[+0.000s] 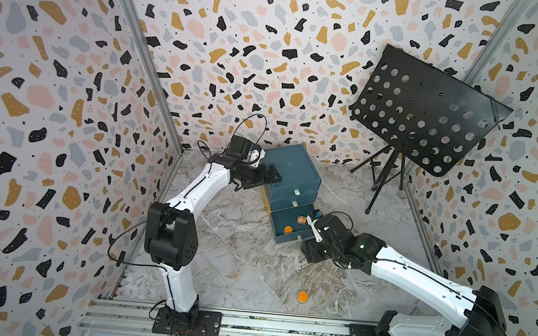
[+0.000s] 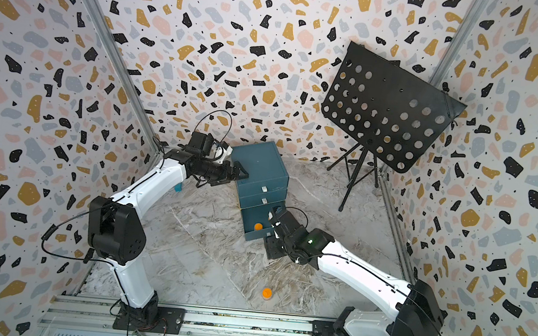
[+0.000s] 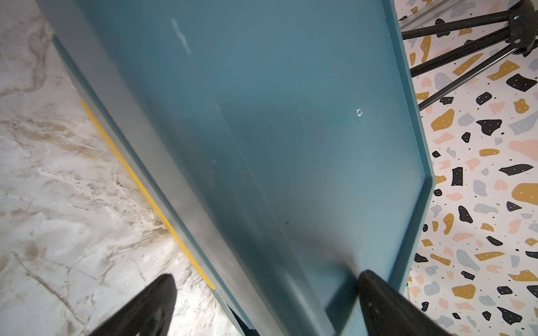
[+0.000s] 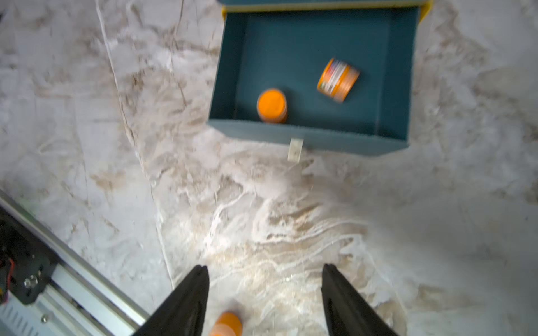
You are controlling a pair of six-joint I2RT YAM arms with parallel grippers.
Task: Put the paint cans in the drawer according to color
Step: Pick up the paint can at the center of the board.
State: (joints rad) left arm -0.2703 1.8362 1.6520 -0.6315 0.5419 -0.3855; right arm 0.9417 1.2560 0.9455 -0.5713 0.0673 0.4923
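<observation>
Teal box [image 1: 294, 173] stands at the back of the table [image 1: 251, 268]; bottom drawer [image 4: 320, 40] pulled out, with two orange cans inside: upright can [image 4: 272, 104] and tipped can [image 4: 338, 80], blurred; third can [image 1: 302, 296] sits on the table near the rail [image 1: 262, 323]; right gripper [image 4: 265, 267] has jaws apart, empty; left gripper [image 3: 266, 276] is spread wide over the box's top edge, clamping nothing.

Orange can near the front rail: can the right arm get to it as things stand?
Likely yes. The orange can stands alone on the bare table, nothing crowding it, and the right tool is open, empty and aimed roughly its way.
</observation>
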